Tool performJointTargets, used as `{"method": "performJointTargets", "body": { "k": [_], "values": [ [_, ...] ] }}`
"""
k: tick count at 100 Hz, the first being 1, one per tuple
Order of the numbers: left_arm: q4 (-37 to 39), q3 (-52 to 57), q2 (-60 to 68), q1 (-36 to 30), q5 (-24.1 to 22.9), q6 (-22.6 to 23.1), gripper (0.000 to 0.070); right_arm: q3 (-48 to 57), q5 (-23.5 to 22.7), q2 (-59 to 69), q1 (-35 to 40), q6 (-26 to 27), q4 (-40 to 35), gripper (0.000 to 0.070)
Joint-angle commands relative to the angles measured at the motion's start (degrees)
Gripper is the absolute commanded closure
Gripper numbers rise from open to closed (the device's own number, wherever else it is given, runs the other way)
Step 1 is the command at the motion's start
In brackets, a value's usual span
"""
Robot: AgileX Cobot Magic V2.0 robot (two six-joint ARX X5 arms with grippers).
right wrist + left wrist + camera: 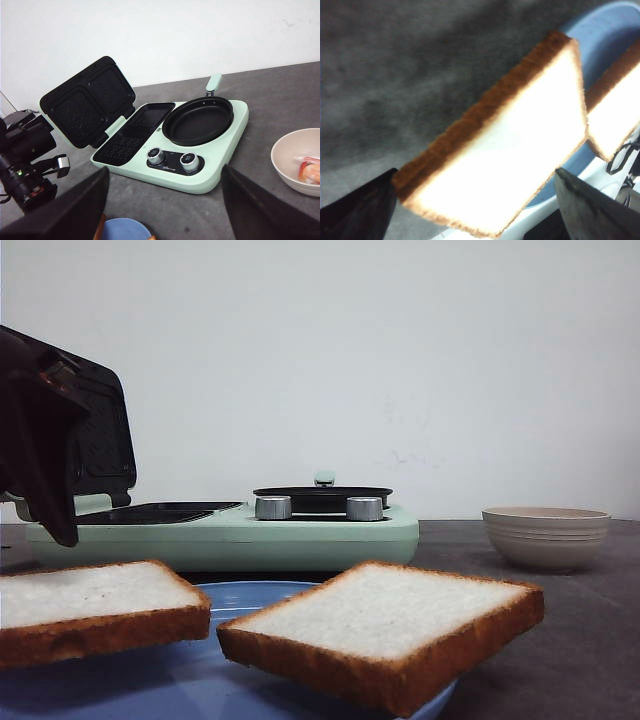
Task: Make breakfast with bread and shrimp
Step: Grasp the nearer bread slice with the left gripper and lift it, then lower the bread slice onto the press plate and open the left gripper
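Two slices of bread lie on a blue plate (240, 595) at the front: the left slice (95, 605) and the right slice (385, 625). My left gripper (50, 490) hangs just above the left slice (505, 145). It is open, with its two fingers on either side of that slice and not clamped on it. The shrimp (309, 171) lie pink-orange in a beige bowl (280, 160) at the right. My right gripper (165, 169) is open and empty, raised over the table between the plate and the cooker.
A mint-green breakfast maker (300, 535) stands behind the plate, with its sandwich lid (87, 102) up, a black round pan (197, 120) and two knobs (170, 159). The bowl (546, 537) sits to its right on the dark tabletop.
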Motion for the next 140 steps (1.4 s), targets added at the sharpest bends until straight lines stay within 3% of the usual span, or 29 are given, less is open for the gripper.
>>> {"method": "performJointTargets", "body": {
  "k": [1,8,24,31,38,63,82,114,126,140],
  "values": [
    [0.6,0.8,1.2,-0.6,0.5,0.7,0.0162,0.9,0.1,0.2,0.1,-0.7,0.2,0.026],
    [1.1,0.8,1.2,-1.0,0.5,0.7,0.0217,0.9,0.1,0.2,0.1,-0.7,-0.1,0.026],
    [1.2,0.8,1.2,-1.4,0.5,0.9,0.0414,0.9,0.1,0.2,0.1,-0.6,-0.4,0.026],
    [1.2,0.8,1.2,-1.4,0.5,1.6,0.0531,0.9,0.1,0.2,0.1,-0.6,-0.4,0.026],
    [1.1,0.8,1.2,-1.4,0.5,3.2,0.07,0.9,0.1,0.2,0.1,-0.6,-0.4,0.026],
    [0.0,1.0,0.5,-1.4,1.4,4.4,0.07,0.9,0.1,0.2,0.1,-0.6,-0.4,0.026],
    [-0.6,3.1,-2.8,-1.4,6.9,5.2,0.07,0.9,0.1,0.2,0.1,-0.7,-0.4,0.026],
    [1.4,16.4,-7.8,-1.4,6.8,2.1,0.07,0.9,0.1,0.3,1.2,-0.7,-0.3,0.026],
    [6.6,23.5,-7.8,-1.7,2.8,-0.2,0.07,0.9,0.2,0.3,1.8,-0.7,-0.3,0.026],
    [16.7,29.4,-7.8,-2.4,-8.9,-1.3,0.07,0.9,0.9,0.3,2.3,-1.2,-0.3,0.026]
  ]
}}
